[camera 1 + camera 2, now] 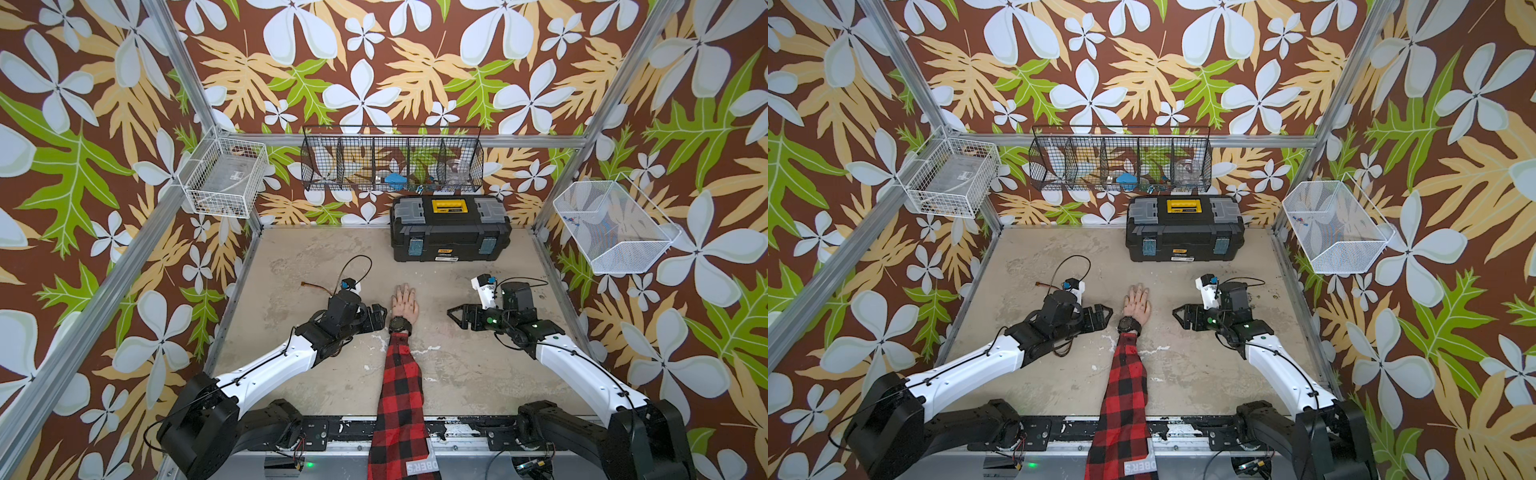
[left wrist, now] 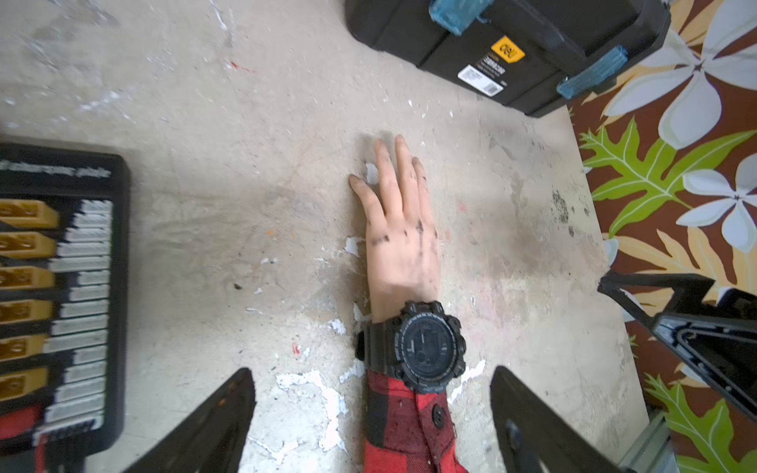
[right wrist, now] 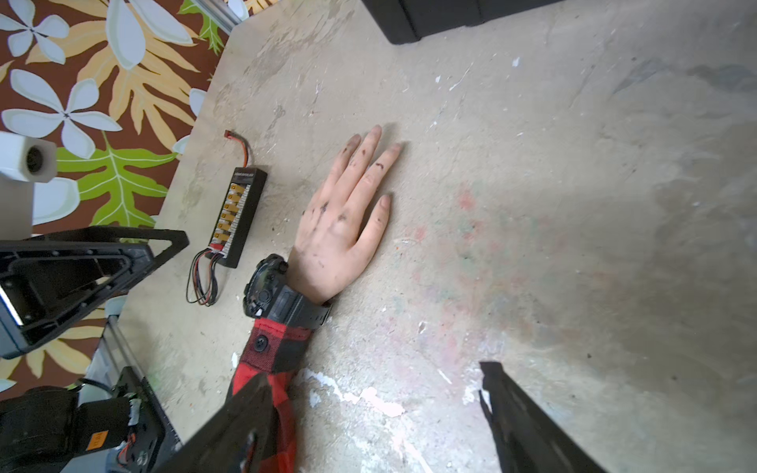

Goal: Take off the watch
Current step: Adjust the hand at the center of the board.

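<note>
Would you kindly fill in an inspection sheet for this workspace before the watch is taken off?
Surface: worn beige table, stained and chipped.
Job's things: black watch strapped on the wrist of a hand lying flat; red plaid sleeve reaches the strap.
Clutter: black toolbox at the back; connector board beside the hand.
Grippers: left gripper and right gripper open, empty, either side of the wrist.
Cables: board wires loose on the table.
Surroundings: floral walls; black basket, white wire basket, white mesh basket.
</note>
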`<state>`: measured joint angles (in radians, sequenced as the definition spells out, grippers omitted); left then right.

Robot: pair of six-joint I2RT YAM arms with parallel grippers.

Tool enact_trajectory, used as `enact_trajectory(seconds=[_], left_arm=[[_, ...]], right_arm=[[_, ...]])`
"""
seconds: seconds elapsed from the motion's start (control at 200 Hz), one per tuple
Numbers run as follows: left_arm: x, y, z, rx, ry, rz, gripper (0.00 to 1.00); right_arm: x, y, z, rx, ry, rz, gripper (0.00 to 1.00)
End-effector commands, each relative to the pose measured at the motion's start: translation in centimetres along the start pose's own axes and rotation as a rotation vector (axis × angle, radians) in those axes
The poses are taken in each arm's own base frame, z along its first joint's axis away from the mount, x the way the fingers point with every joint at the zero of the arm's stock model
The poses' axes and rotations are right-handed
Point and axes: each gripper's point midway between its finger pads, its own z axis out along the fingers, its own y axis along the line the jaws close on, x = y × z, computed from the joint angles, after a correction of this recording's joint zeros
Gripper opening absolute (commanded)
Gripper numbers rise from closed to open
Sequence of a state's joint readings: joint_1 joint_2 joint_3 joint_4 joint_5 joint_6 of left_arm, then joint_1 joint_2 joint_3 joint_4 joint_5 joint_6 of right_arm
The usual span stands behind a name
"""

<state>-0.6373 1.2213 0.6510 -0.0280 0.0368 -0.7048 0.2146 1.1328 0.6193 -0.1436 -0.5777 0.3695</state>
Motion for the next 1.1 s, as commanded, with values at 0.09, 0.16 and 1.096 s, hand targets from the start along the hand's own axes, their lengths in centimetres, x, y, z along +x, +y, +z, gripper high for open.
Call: enact_trajectory(seconds=[0.09, 0.16, 1.096], left_arm=[[0.9, -1.3, 0.8, 0.031, 0.069, -0.013, 0.91], [1.2, -1.8, 1.0, 0.037, 0.083, -0.007, 0.91], [8.4, -3.5, 5.7, -0.084, 0.253, 0.059, 0.84]], right_arm=[[0.6, 0.9, 0.4, -0.036, 0.039, 0.013, 0.83], [0.7, 0.9, 0.5, -0.035, 0.047, 0.014, 0.83], [2.6, -0.7, 0.7, 0.038, 0.075, 0.036, 0.84]])
